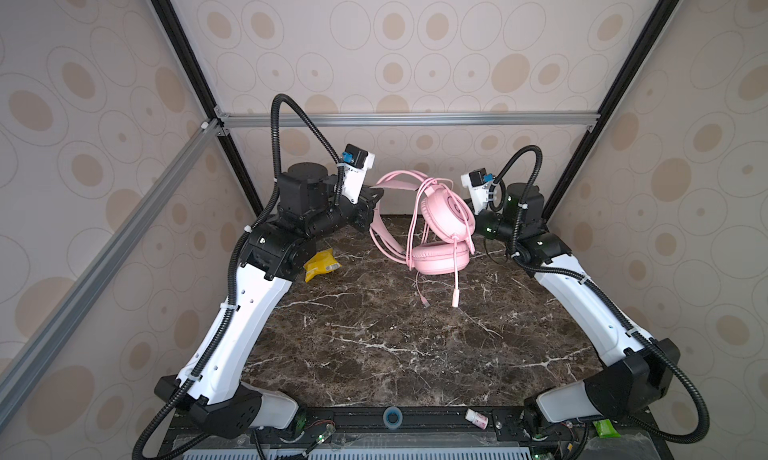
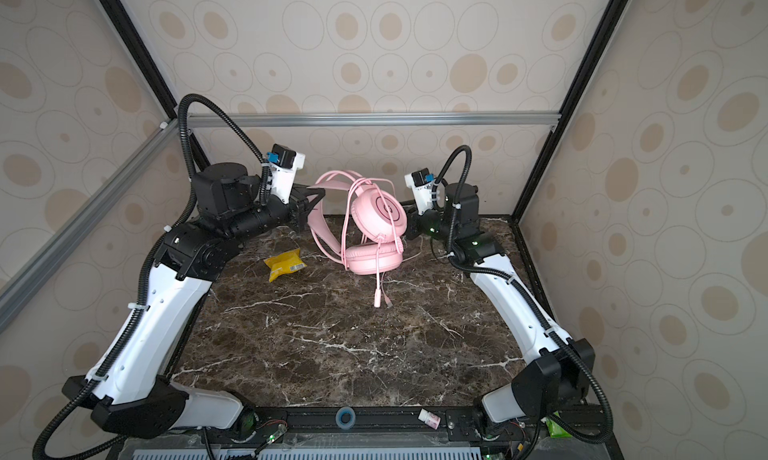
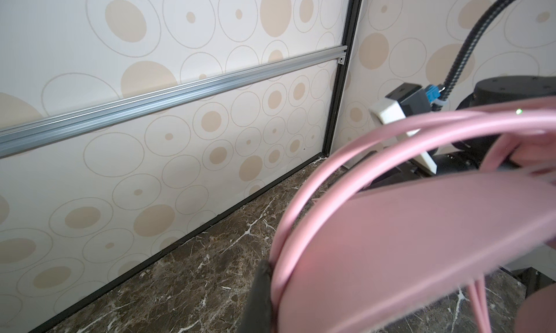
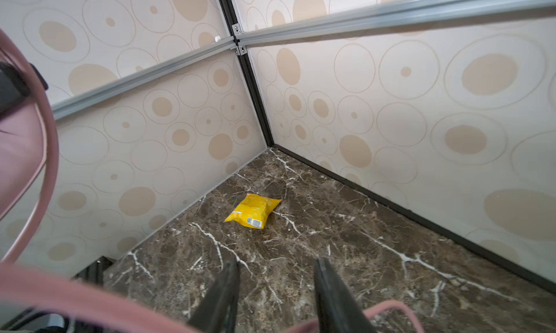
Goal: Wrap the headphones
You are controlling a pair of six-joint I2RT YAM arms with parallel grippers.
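Bottle (image 1: 476, 418), barcoded packet (image 1: 321, 264), pink headphones (image 1: 441, 258)

From above, mid-frame in both top views, the headphones (image 1: 444, 217) hide the right end effector's (image 4: 276, 298) tips. Up close their pink headband (image 3: 406, 241) blurs, cut off by the frame edge.

Robot test cell, lab-type, not a home. Box built of alu profile: silver rail (image 1: 407, 119) across the far side, black corner posts (image 1: 180, 55), panels w/ beige-oval wallpaper (image 1: 415, 30) on 3 sides. Marble-look worktop (image 1: 374, 345) inside. Left arm (image 1: 245, 325) & right arm (image 1: 582, 300) mounted at the near edge by a black track (image 1: 436, 416); corrugated cable conduit (image 1: 273, 146), bare wiring w/ green LEDs (image 1: 321, 438) at the near edge.
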